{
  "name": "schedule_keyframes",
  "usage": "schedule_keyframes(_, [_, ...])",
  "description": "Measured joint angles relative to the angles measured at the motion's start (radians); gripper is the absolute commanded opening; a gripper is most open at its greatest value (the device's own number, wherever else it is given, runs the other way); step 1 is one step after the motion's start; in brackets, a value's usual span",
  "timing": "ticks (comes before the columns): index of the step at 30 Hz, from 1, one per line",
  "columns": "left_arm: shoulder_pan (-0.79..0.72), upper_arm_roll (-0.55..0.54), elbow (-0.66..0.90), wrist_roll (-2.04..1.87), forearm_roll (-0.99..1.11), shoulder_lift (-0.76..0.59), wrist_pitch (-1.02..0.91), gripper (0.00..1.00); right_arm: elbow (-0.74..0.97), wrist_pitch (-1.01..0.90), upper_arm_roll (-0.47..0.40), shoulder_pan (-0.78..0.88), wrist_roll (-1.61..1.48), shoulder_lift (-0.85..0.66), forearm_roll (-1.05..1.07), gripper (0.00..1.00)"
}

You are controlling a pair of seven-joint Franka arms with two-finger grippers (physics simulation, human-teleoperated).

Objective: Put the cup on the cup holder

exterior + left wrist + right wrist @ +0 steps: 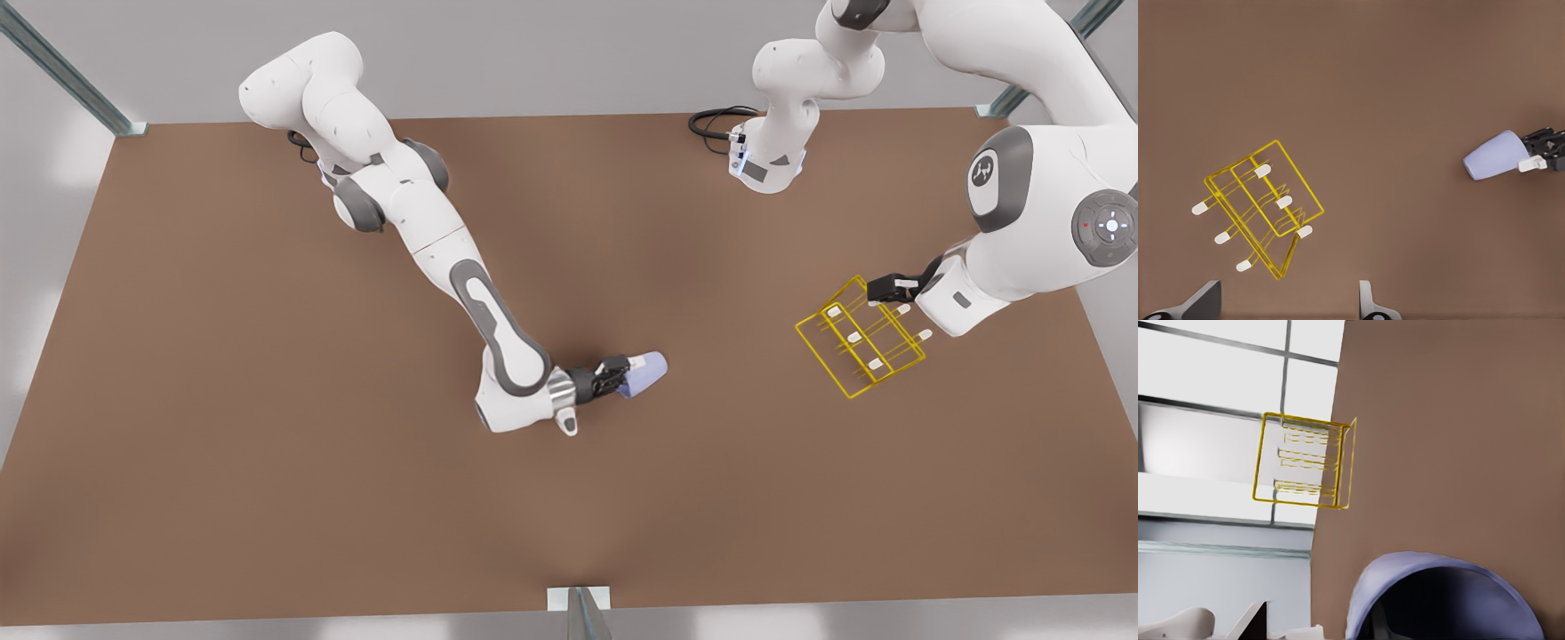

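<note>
Front view: right gripper [624,377] located near the middle of the brown table [267,444], at the end of the arm on the front view's left. Fingers clamped on the rim end of the lavender-blue cup [646,372], with the cup lying roughly horizontal and pointing toward the front view's right. Contact between cup and table could not be determined.

Yellow wire cup holder [858,336] positioned toward the front view's right, well apart from the cup. Left gripper [889,289] placed at the holder's far edge, on the arm at the front view's right. Contact with the wire could not be confirmed from this view.

Left wrist view: cup holder [1261,207] seen tilted against the table, with white-tipped pegs [1262,171] pointing outward. Two pale fingertips [1368,300] of the left gripper spread wide apart, nothing between them. Cup [1495,155] seen farther off, pinched at one end by the other gripper [1538,157].

Right wrist view: open mouth of the cup [1438,580] directly ahead of the camera; cup holder [1305,461] seen beyond it at the table's edge line.
</note>
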Motion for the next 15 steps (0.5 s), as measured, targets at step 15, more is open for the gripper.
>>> schedule_keyframes(15, [-0.582, -0.009, 0.125, -0.018, -0.178, 0.482, 0.496, 1.00, -0.067, -0.443, -0.307, -0.345, 0.069, -0.760, -1.308, 1.00])
